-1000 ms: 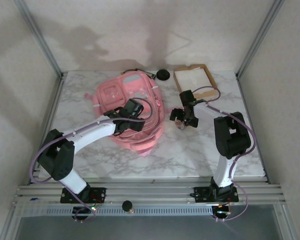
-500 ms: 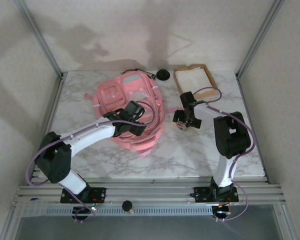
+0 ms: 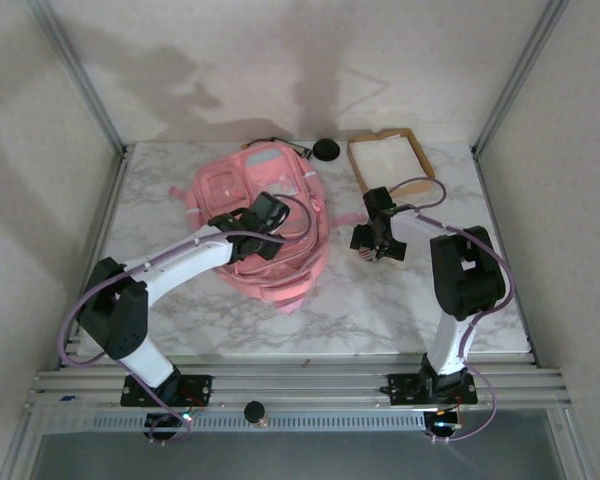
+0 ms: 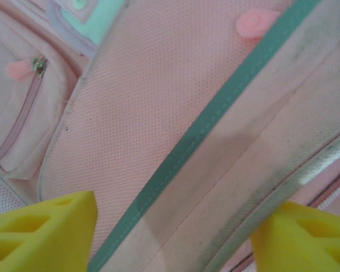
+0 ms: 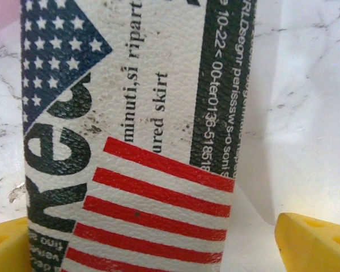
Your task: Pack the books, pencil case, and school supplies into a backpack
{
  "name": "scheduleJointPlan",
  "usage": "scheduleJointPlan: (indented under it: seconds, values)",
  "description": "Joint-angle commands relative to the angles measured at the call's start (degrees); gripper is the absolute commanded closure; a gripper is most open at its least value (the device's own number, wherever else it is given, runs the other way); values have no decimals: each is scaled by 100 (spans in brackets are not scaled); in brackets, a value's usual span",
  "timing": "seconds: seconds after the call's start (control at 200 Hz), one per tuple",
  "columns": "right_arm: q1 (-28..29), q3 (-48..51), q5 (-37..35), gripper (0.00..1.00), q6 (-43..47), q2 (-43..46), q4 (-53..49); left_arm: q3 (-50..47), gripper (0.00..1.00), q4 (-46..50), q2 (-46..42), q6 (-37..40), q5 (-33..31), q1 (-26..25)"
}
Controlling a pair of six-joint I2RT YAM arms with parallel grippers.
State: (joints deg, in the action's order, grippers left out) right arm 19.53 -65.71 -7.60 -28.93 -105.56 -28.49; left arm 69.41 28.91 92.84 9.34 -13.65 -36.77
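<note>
I see left arm point(image 3: 180, 262) reaching across pink backpack point(image 3: 245, 190), mid-left on table point(image 3: 380, 300); left gripper point(image 4: 173, 238) jaws apart over fabric. Right arm point(image 3: 460, 270) folded, right gripper point(image 5: 158, 241) down, jaws wide astride flag-print pencil case point(image 5: 130, 113).

Flag-printed pouch point(image 5: 136, 141), perhaps a pencil case, between yellow fingertips point(image 5: 314, 243)

A bench point(image 3: 380, 300) with a white, grey-veined marble top is enclosed by plain beige panels: a back wall point(image 3: 400, 60) and side walls point(image 3: 30, 220). Slanting metal posts point(image 3: 80, 75) are seen at the two rear corners. Grooved aluminium rails point(image 3: 300, 385) are fixed along the near edge. Soft shadows point(image 3: 175, 85) are cast on the back wall.
</note>
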Motion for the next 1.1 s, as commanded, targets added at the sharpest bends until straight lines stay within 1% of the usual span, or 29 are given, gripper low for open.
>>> scheduleJointPlan:
  seconds: [0.0, 0.045, 0.12, 0.2, 0.29, 0.315, 0.381, 0.486, 0.531, 0.591, 0.626, 0.686, 0.781, 0.881, 0.991, 1.097]
  values:
    - [-64, 28, -30, 10, 71, 224, -104, 130, 45, -152, -54, 74, -206, 161]
    - [-63, 39, 128, 12, 71, 198, -39, 108, 45, -218, -30, 85, -213, 162]
    - [-68, 106, 347, 16, 79, 145, 90, 151, 45, -184, 55, 77, 4, 162]
    - [-67, 116, 398, 21, 71, 72, 138, 124, 49, -149, 101, 94, 283, 157]
    - [-63, 173, 533, 26, 106, 94, 227, 50, 52, -145, 143, 120, 291, 162]
    - [-61, 179, 567, 28, 109, 96, 251, 27, 55, -182, 159, 120, 242, 162]
    - [-63, 184, 566, 32, 123, 107, 246, 16, 69, -234, 219, 120, 166, 164]
    - [-71, 199, 533, 37, 199, 156, 217, 80, 76, -210, 295, 107, 197, 162]
    - [-90, 240, 572, 42, 236, 182, 250, 77, 82, -240, 290, 120, 274, 162]
    - [-146, 279, 651, 44, 278, 209, 279, 73, 92, -302, 272, 105, 306, 162]
    - [-159, 279, 664, 45, 328, 228, 265, 94, 95, -317, 263, 86, 325, 162]
    - [-159, 244, 633, 50, 406, 316, 220, 189, 100, -257, 249, 28, 434, 154]
    - [-158, 280, 720, 58, 514, 607, 187, 292, 100, -332, 142, -140, 547, 136]
    - [-113, 303, 851, 62, 604, 959, 8, 398, 100, -346, 37, -434, 561, 85]
    - [120, 227, 874, 64, 654, 1437, -387, 592, 100, -194, -44, -849, 538, -24]
    - [443, 118, 1342, 65, 696, 1899, -671, 763, 100, -99, -71, -1261, 464, -191]
